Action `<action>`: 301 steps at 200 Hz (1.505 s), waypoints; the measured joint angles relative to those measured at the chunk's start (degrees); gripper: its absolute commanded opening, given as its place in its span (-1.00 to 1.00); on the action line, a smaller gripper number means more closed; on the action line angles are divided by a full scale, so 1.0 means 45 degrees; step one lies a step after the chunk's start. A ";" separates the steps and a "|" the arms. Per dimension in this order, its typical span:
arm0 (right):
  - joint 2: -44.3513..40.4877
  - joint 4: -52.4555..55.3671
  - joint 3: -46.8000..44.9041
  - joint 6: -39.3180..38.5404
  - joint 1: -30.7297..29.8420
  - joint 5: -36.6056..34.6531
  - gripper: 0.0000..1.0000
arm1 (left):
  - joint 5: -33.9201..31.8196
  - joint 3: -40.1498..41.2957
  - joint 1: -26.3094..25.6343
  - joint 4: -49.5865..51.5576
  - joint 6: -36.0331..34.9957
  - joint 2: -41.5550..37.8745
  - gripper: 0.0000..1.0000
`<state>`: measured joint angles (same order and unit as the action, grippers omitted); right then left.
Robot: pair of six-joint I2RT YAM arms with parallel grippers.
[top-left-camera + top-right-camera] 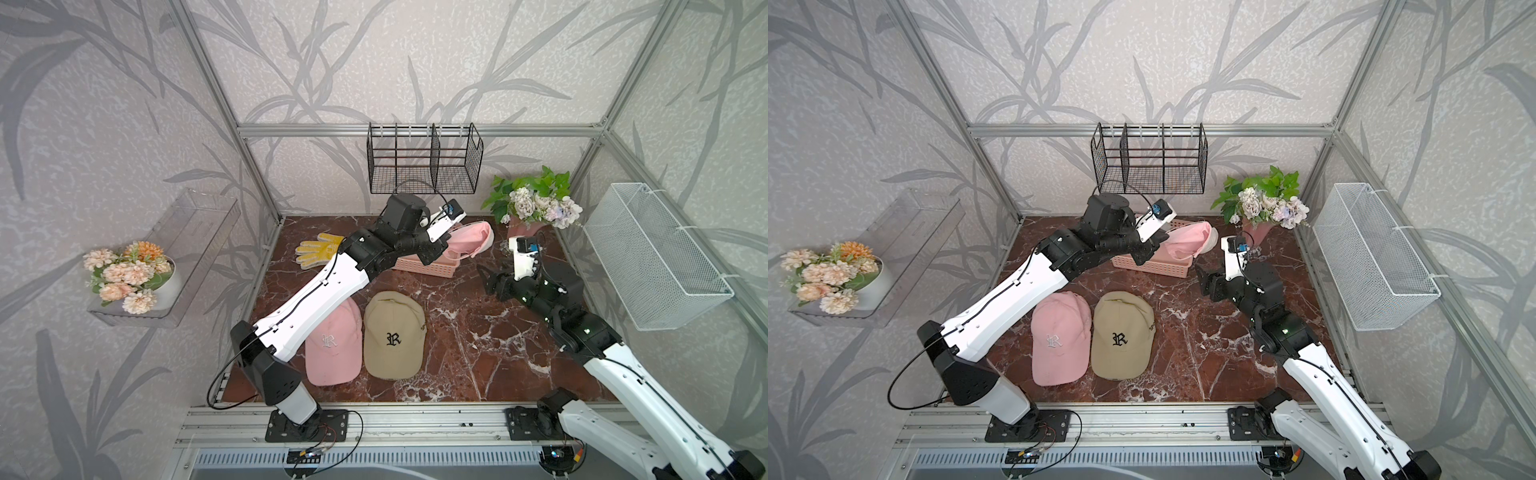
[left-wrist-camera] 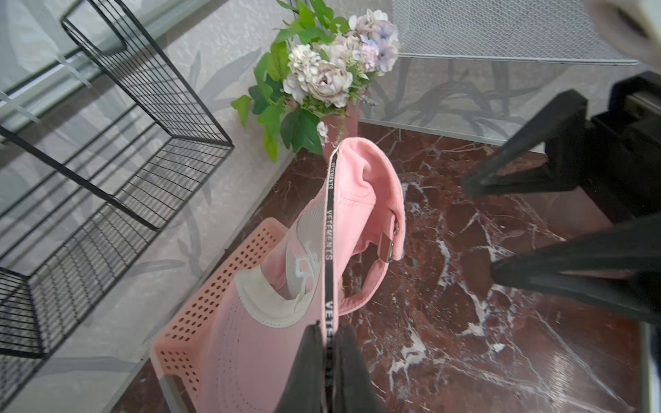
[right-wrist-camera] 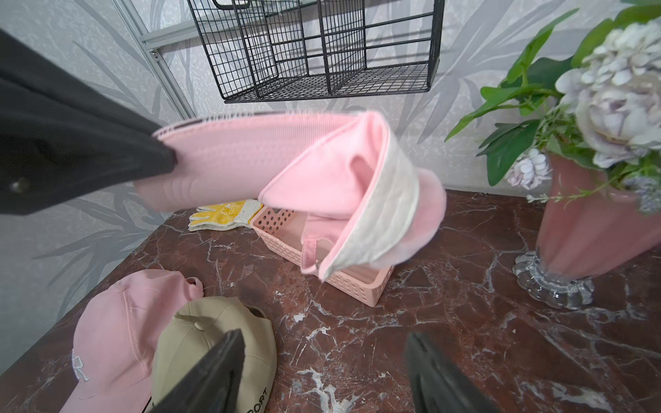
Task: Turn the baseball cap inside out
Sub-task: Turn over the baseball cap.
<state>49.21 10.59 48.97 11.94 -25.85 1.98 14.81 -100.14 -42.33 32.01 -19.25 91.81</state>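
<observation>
One pink baseball cap [image 2: 357, 200] hung crumpled in the air, inside out. Black inner seam tape lettered VETEMENTS showed, plus pale sweatband and reversed logo stitching. Left tool [image 2: 329, 334] pinched the tape, over a pink basket [image 2: 200, 311].

In the top left view the left arm [image 1: 316, 299] covers one side of the crown of the pink cap [image 1: 332, 353] lying near the front edge of the table [image 1: 498, 332], the cuff end of the yellow glove [image 1: 316, 248] and one end of the pink basket [image 1: 415, 268]. In the right wrist view the held pink cap [image 3: 322, 171] is blurred. The fingers of the right gripper [image 3: 325, 336] run off the picture's edge, and so does the brim of the tan cap [image 3: 200, 318], whose lettering is only partly legible. In the left wrist view a pale blurred shape [image 2: 626, 25] cannot be identified.
</observation>
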 measured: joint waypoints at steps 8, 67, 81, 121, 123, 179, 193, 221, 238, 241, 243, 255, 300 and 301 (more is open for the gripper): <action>0.0024 0.0063 0.0087 -0.0189 0.0015 -0.0019 0.51 | 0.0345 0.0291 0.0000 0.0044 0.0068 -0.0175 -1.00; 0.0155 0.0330 0.0602 -0.1054 0.0563 0.0345 0.44 | 0.2511 0.1593 -0.0015 0.0141 -0.0015 -0.0986 -1.00; 0.0170 0.0393 0.0602 -0.1098 0.0685 0.0704 0.34 | 0.2837 0.1637 -0.0015 0.0126 -0.0058 -0.1073 -1.00; 0.0199 0.0559 0.0602 -0.1039 0.0879 0.2084 -0.17 | 0.3410 0.1710 -0.0005 0.0019 -0.0121 -0.1195 -1.00; 0.0199 0.0573 0.0597 -0.1069 0.0889 0.2161 -0.23 | 0.3429 0.1710 -0.0005 0.0015 -0.0121 -0.1195 -1.00; -0.0005 0.0675 0.0340 -0.0607 0.1025 0.3585 -1.00 | 0.4318 0.2909 0.0495 -0.1073 -0.0136 -0.1583 -0.91; -0.0121 0.0704 0.0316 -0.0554 0.1064 0.3701 -1.00 | 0.4561 0.3463 0.0583 -0.1724 -0.0136 -0.1783 -0.60; -0.0369 0.0724 0.0316 -0.0495 0.1049 0.4216 -1.00 | 0.4847 0.4760 0.0704 -0.3191 -0.0005 -0.2176 -0.04; -0.0471 0.0753 0.0316 -0.0418 0.1054 0.4444 -1.00 | 0.4959 0.5489 0.0758 -0.3988 -0.0024 -0.2239 0.10; -0.0481 0.0758 0.0316 -0.0408 0.1054 0.4478 -1.00 | 0.4974 0.5600 0.0767 -0.4138 -0.0015 -0.2239 0.11; -0.0491 0.0763 0.0316 -0.0389 0.1054 0.4498 -1.00 | 0.4983 0.5688 0.0772 -0.4231 -0.0015 -0.2239 0.11; -0.0515 0.0777 0.0316 -0.0316 0.1054 0.4595 -1.00 | 0.4993 0.6139 0.0806 -0.4692 -0.0015 -0.2234 0.11; -0.0476 0.0981 0.0340 -0.0223 0.1054 0.4799 -1.00 | 0.5469 0.6601 0.0840 -0.5571 0.0053 -0.2229 -0.33; -0.0476 0.0986 0.0340 -0.0223 0.1054 0.4799 -1.00 | 0.5484 0.6606 0.0840 -0.5581 0.0068 -0.2229 -0.36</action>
<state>47.07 15.03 50.50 10.94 -21.10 23.57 39.48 -70.41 -38.54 6.90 -18.94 81.78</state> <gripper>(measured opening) 0.066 0.425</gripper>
